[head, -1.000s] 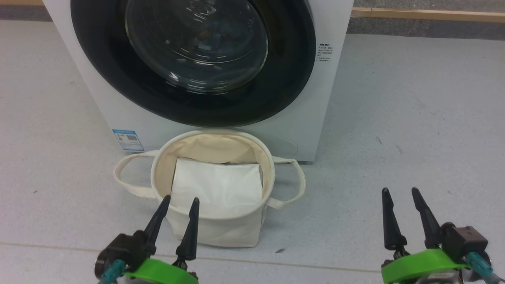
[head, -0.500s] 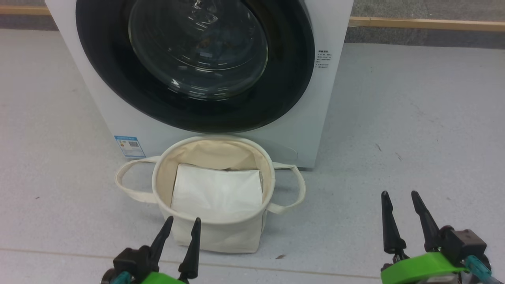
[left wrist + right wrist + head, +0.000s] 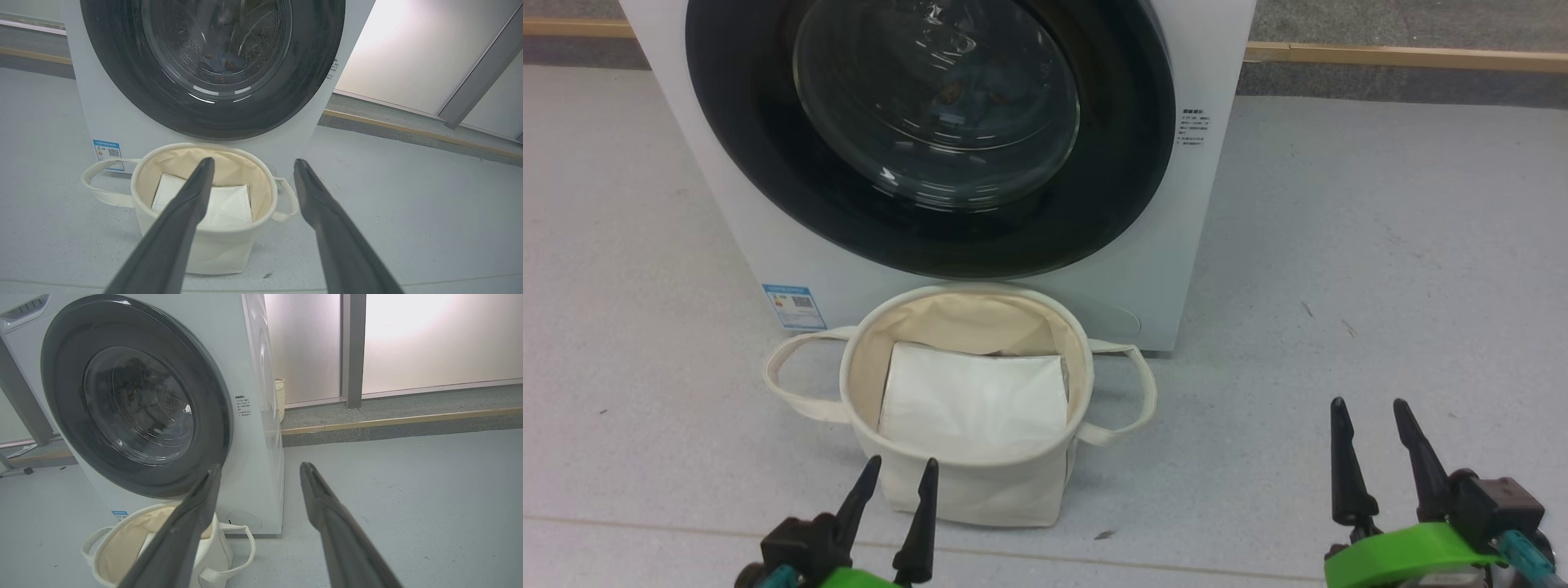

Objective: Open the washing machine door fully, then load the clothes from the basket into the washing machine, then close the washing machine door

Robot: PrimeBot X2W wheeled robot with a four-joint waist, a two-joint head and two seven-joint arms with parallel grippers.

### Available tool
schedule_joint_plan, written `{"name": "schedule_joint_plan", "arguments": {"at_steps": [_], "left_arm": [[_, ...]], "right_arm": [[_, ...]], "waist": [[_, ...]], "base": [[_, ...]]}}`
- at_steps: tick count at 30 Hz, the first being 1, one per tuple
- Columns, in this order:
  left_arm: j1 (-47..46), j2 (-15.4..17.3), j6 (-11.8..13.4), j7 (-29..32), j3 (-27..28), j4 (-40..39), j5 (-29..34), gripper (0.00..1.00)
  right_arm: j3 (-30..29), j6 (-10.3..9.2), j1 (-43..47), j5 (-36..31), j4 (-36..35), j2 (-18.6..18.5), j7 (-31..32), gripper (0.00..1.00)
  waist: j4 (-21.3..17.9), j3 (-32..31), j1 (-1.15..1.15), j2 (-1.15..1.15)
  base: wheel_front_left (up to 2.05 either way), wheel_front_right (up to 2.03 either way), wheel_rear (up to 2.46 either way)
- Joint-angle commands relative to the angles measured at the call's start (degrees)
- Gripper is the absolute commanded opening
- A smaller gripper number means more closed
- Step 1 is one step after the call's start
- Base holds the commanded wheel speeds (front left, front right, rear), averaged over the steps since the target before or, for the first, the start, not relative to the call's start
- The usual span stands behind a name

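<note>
The washing machine (image 3: 1209,49) stands on the floor straight ahead, its round black door (image 3: 1127,163) shut flush against the front. In the glass I see only reflections. The cream basket (image 3: 968,490) sits right before the machine and holds the clothes, a flat white cloth (image 3: 972,400). My left gripper (image 3: 901,463) hovers open at the basket's near rim with nothing between its fingers. My right gripper (image 3: 1369,403) is open over bare floor to the right. The left wrist view shows the left gripper (image 3: 253,162) aimed at the basket (image 3: 204,253).
A blue label (image 3: 794,305) marks the machine's lower left corner. A raised step with a wooden edge (image 3: 1405,55) runs behind it. Beside the machine stands a woven bin (image 3: 280,396), with a grey post (image 3: 351,351) and frosted panels behind. Grey floor spreads to the right.
The head camera has tilted, so the whole picture sits a little lower. My left gripper has dipped a little at the basket's near rim. The door and basket have not moved.
</note>
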Motion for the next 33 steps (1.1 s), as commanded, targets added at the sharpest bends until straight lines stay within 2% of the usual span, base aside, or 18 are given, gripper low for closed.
{"name": "schedule_joint_plan", "arguments": {"at_steps": [1, 33], "left_arm": [[-1.8, 0.5, 0.2, -0.5, 1.7, -1.4, 0.3, 1.00], [-1.9, 0.5, 0.4, -0.5, 2.2, -0.7, 0.0, 1.00]], "right_arm": [[1.4, -0.08, -1.2, -0.4, -1.6, -0.4, -0.3, 1.00], [2.1, -0.08, -1.2, -1.0, -0.8, -0.4, -0.3, 1.00]], "waist": [[0.0, 0.0, 0.00, 0.00], [0.7, 0.0, 0.00, 0.00]], "base": [[0.00, 0.00, 0.00], [0.00, 0.00, 0.00]]}}
